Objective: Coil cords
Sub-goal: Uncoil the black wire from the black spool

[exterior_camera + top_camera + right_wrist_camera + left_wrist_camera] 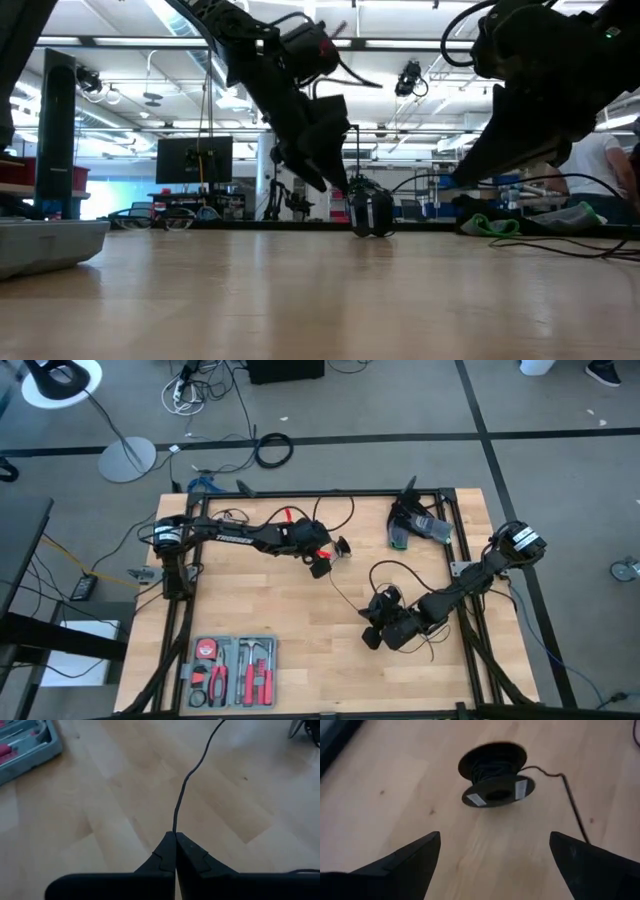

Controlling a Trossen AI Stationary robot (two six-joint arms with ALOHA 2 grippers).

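Note:
The cord (346,596) is thin and black, and part of it is wound on a small black spool (495,775) with two round discs. The spool stands on the discs' rims on the wood near the table's middle (343,547) (372,214). My left gripper (495,847) (328,558) hangs open just left of the spool, tilted down at it, with the spool beyond its fingertips. From the spool the cord crosses the table to my right gripper (175,834) (374,630), which is shut on it toward the near right. My right gripper pinches the thin cord (174,826) between its two shut fingertips, at a point along its free length. The fingers slant down from the table's right side, in line with the cord. The cord leaves the tips almost straight and runs over the wood toward the spool.
A grey tray of red-handled tools (232,671) (24,744) sits at the near left. A dark and green pair of gloves lies at the far right. Black frame rails (300,494) border the table. Bare wood lies between the two arms.

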